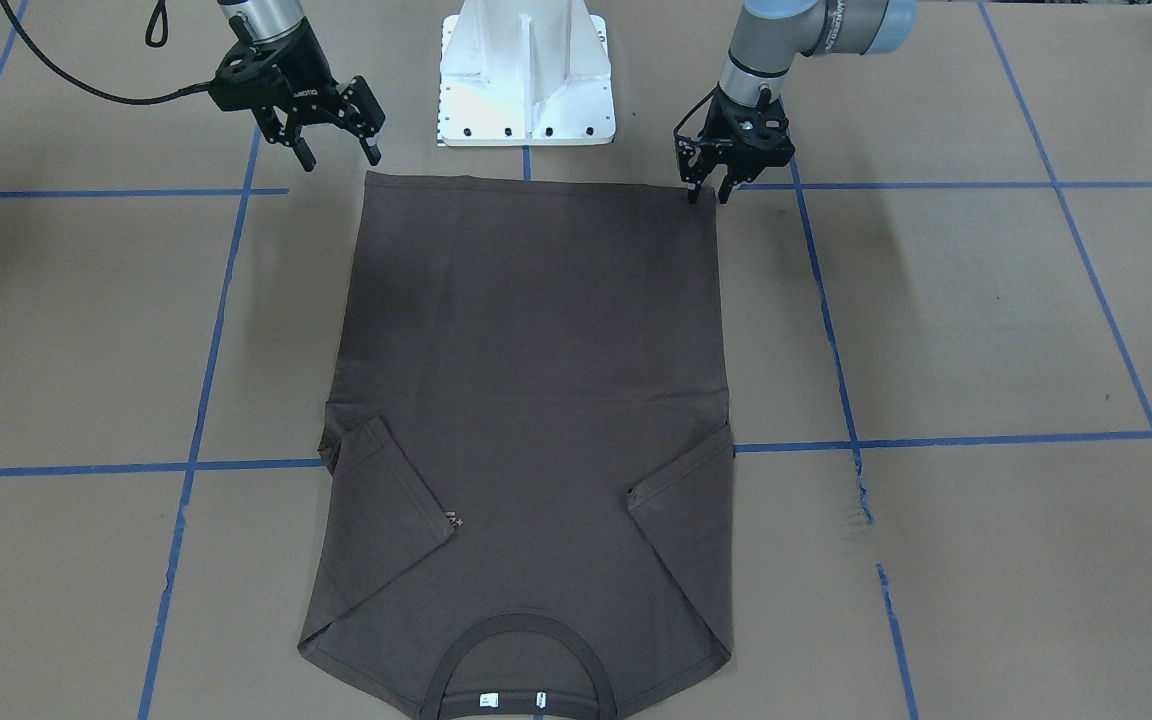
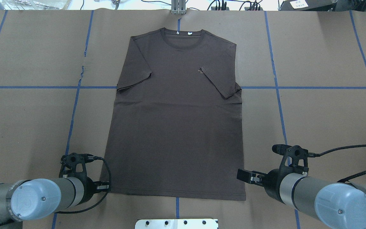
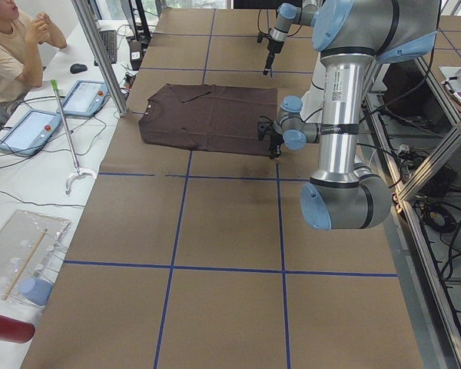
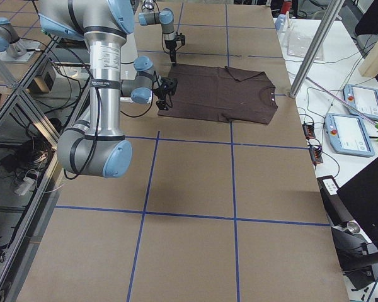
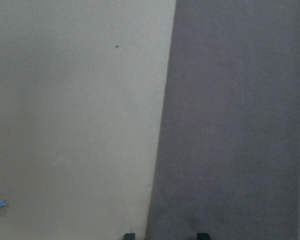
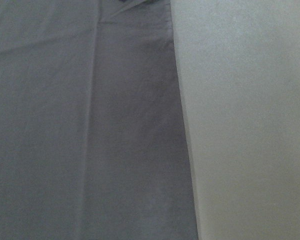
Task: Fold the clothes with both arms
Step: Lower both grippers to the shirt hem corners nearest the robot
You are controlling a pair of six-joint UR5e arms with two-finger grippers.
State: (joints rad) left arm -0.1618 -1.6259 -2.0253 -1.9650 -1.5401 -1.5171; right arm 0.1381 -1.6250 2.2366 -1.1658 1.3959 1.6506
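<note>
The dark brown T-shirt [image 1: 536,350] [image 2: 176,127] lies flat and front up, both sleeves folded in over the chest. Its collar [image 1: 521,650] points away from the robot and its hem runs next to the base. My left gripper [image 1: 707,193] [image 2: 104,187] is low at the hem's left corner and open. In the left wrist view its fingertips [image 5: 129,235] straddle the shirt's side edge [image 5: 160,150]. My right gripper [image 1: 339,157] [image 2: 244,176] hovers open just outside the hem's right corner and holds nothing. The right wrist view shows the shirt's other side edge [image 6: 182,125].
The white bolted pedestal [image 1: 526,80] stands just behind the hem. Brown paper with blue tape lines [image 1: 206,340] covers the table around the shirt. A person [image 3: 11,46] sits beyond the far end, beside tablets [image 3: 81,96] and a metal post [image 3: 100,54].
</note>
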